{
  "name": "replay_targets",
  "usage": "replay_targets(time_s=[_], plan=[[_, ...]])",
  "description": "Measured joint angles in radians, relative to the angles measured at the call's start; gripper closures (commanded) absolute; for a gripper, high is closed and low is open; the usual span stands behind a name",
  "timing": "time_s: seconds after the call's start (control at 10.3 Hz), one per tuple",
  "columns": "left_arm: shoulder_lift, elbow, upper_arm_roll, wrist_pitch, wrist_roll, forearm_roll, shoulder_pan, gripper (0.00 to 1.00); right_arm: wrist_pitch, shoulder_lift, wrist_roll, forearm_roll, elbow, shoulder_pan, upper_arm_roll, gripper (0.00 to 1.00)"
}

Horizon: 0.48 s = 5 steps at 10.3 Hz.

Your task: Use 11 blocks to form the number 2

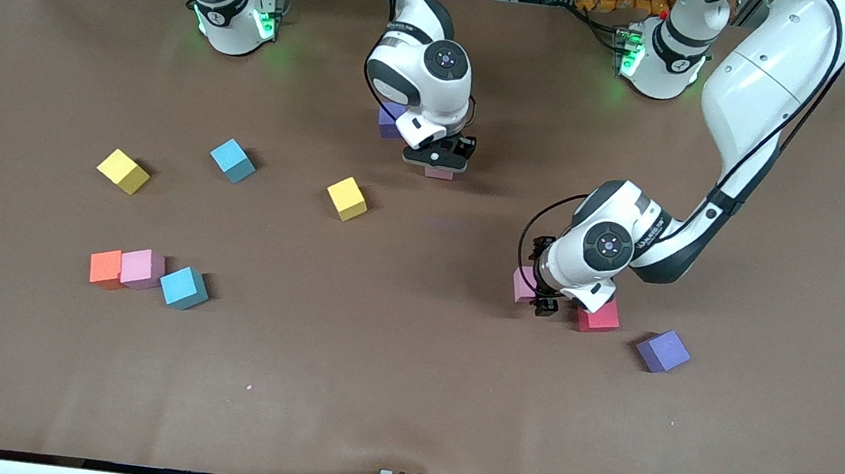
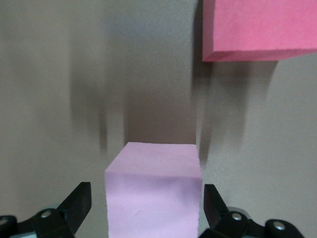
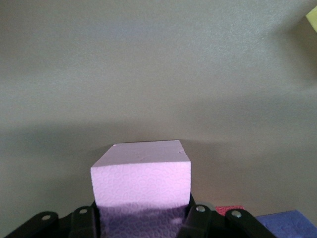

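The blocks lie scattered on the brown table with no digit formed that I can see — toward the right arm's end sit two yellow cubes, two blue cubes and an orange cube touching a pink cube. My right gripper pinches a pink block just beside a purple block. My left gripper stands spread around another pink block, near a red block and a second purple block.
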Motion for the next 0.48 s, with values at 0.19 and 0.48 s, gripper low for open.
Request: replay_targets(time_s=[0.19,0.48], plan=[[0.005,0.0,0.007,0.019,-0.041,0.036,-0.005,0.67,0.0,0.002,0.0,-0.003,-0.006,0.0,0.0,0.89],[0.008,0.005,0.011,0.027,-0.044,0.048,-0.009,0.9,-0.001,0.002,0.0,-0.007,-0.011,0.0,0.001,0.88]])
